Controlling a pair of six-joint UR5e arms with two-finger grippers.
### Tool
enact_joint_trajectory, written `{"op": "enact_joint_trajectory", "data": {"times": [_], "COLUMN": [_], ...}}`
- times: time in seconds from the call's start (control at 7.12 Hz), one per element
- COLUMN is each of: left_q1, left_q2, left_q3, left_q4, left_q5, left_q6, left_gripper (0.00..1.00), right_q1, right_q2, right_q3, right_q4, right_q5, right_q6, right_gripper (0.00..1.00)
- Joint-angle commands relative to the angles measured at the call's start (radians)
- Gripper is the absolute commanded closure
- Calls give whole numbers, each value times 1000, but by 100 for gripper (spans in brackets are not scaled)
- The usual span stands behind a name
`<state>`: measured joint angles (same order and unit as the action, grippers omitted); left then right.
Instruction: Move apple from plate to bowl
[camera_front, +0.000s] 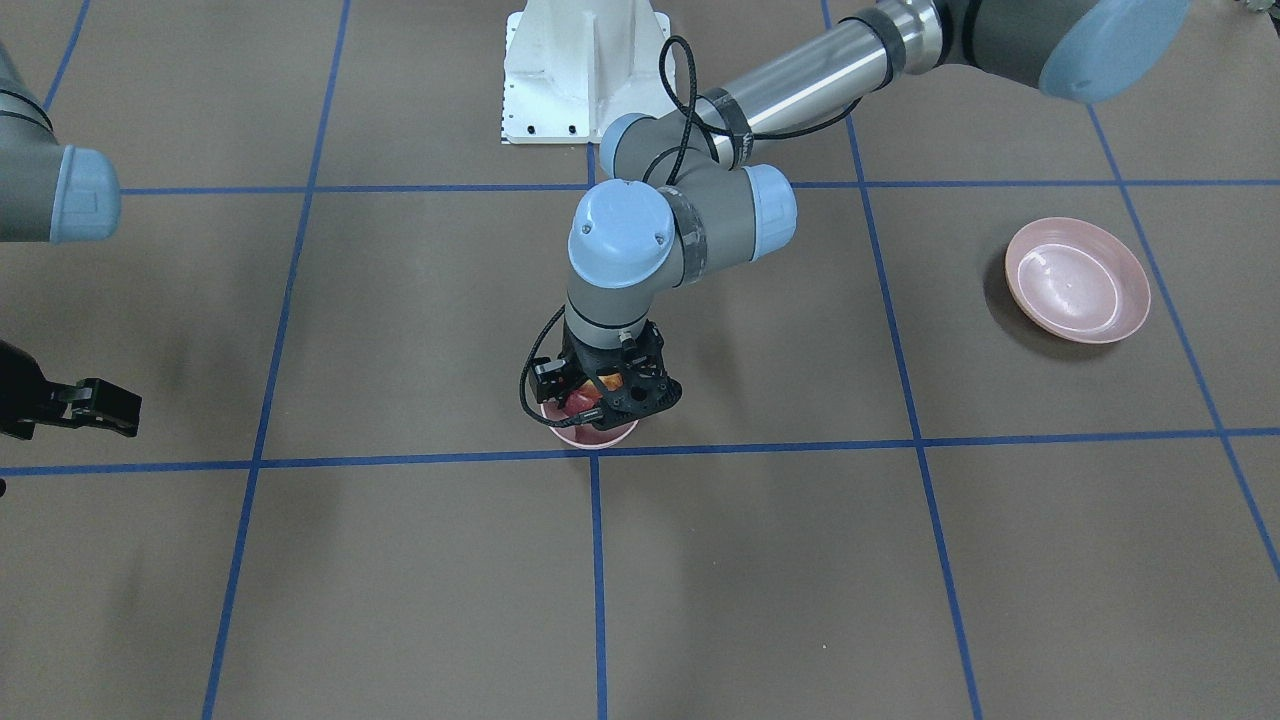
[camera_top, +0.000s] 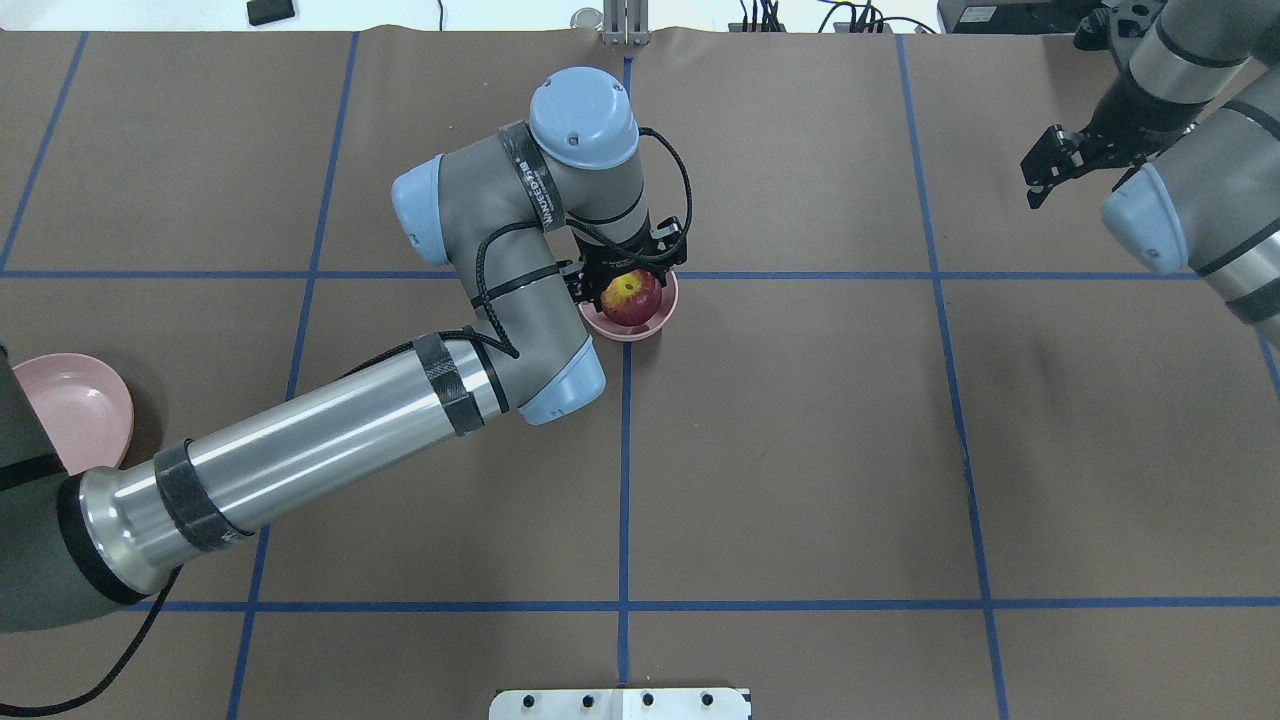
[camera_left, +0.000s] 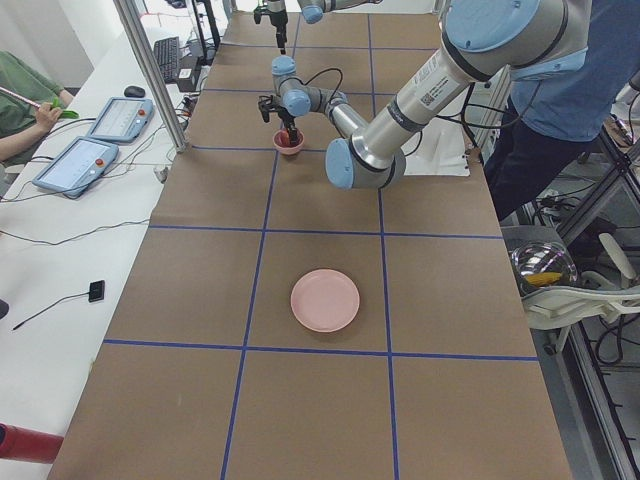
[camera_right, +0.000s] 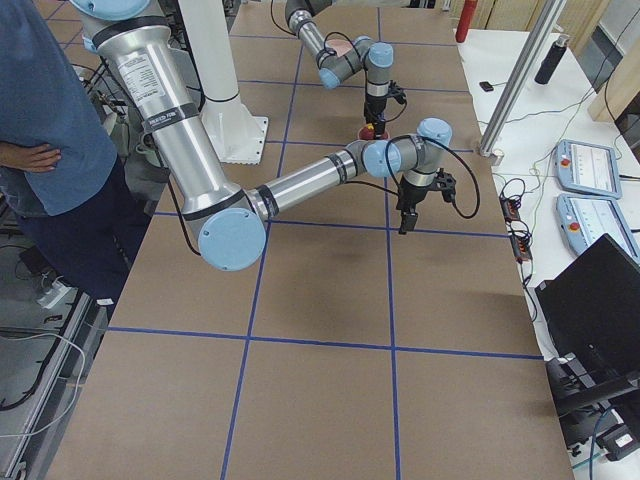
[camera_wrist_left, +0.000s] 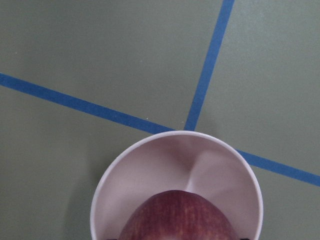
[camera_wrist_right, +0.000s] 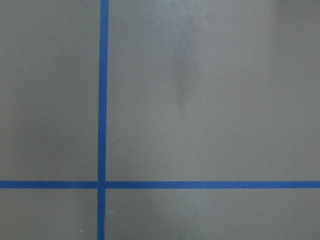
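- The apple sits low over the mouth of the bowl, on a crossing of blue lines on the bench.
- The left pincer appears clamped on the apple. To do this step well, I judge it should open slowly and then rise straight up, so the bowl stays put.
- The left arm is folded at the wrist, with its tool pointing straight down.
- The plate lies bare, well apart.
- The right pincer hangs open, far off.
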<state>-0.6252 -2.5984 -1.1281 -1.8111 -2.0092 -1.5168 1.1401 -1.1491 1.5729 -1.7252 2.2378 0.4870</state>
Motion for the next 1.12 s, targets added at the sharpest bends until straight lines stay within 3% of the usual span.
{"op": "enact_joint_trajectory", "data": {"times": [0.0, 0.14, 0.28, 0.56, 0.7, 0.98], "left_q1": [-2, -25, -49, -147, -189, -319], "left_q2": [1, 18, 91, 299, 399, 655], "left_q3": [-21, -66, -184, -554, -693, -833], "left_q4": [1, 18, 77, 319, 399, 392], "left_q5": [21, 23, 20, 12, 17, 4], "left_q6": [3, 21, 112, 394, 468, 713], "left_gripper": [1, 1, 1, 2, 2, 2], "right_q1": [27, 67, 101, 183, 237, 323], "right_q2": [-41, -73, -102, -168, -225, -291], "right_q3": [22, 25, 24, 12, 15, 13], "right_q4": [1, 0, -2, -4, -4, -1], "right_q5": [6, 16, 16, 0, 5, 16], "right_q6": [-11, -72, -147, -217, -310, -407], "right_gripper": [0, 0, 0, 0, 0, 0]}}
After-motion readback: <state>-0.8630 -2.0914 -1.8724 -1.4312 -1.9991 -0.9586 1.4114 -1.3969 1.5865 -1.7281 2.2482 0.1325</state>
